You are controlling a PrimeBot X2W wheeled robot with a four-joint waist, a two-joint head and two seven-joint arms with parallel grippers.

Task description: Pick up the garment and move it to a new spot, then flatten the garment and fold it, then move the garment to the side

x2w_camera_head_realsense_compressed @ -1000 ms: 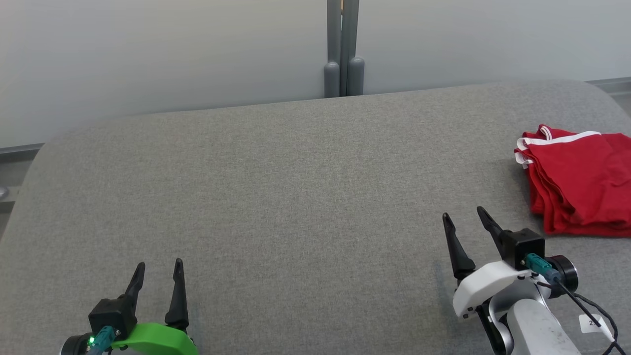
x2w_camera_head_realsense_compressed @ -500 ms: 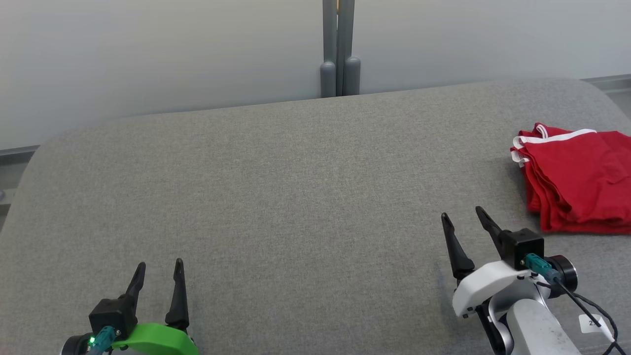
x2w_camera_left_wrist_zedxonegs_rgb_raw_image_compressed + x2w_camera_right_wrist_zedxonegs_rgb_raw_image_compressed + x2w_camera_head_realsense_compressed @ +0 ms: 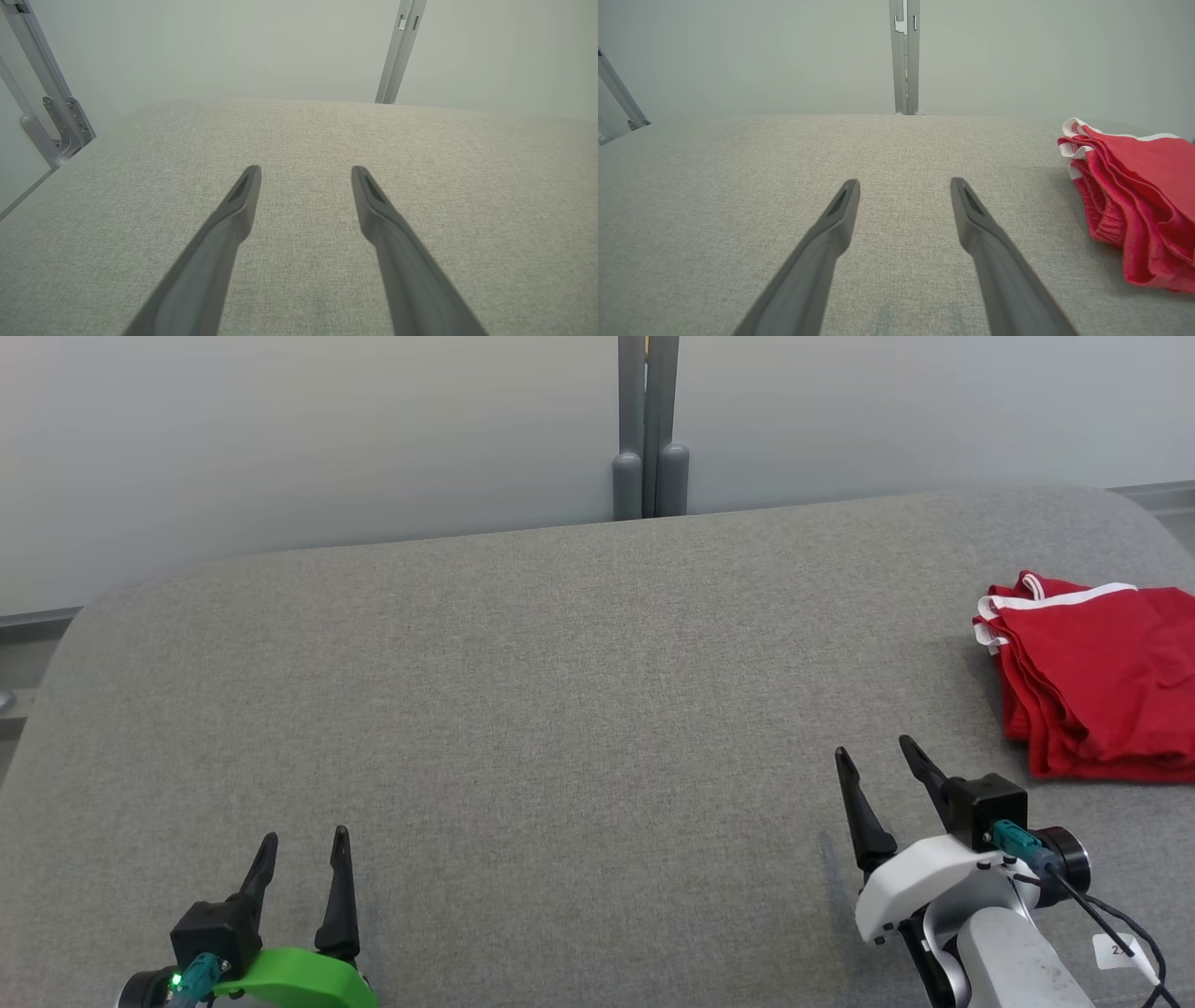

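Left gripper: The left gripper (image 3: 303, 837) hangs low over the padding at the lower left of the head view. Its two dark fingers are spread wide with nothing between them, ahead of a green housing (image 3: 299, 980).
Right gripper: At the lower right, the right gripper (image 3: 876, 749) sits on a white housing (image 3: 920, 882). Its fingers are parted just as wide and are empty, their tips leaning slightly left.
Surface: A grey woven pad (image 3: 560, 709) with rounded far corners lies under both arms.
Garment: The red garment (image 3: 1102, 681), trimmed in white, lies folded in layers on the pad at the right edge of the head view. It is beyond and to the right of the right gripper, untouched by it, and partly cut off by the frame. In the right wrist view it lies to the right of the fingers, its white-edged band on the far side.
Post: A grey upright post (image 3: 651, 429) stands behind the pad's far edge, near the middle.
Backdrop: Pale wall panels (image 3: 280, 429) run either side of the post.
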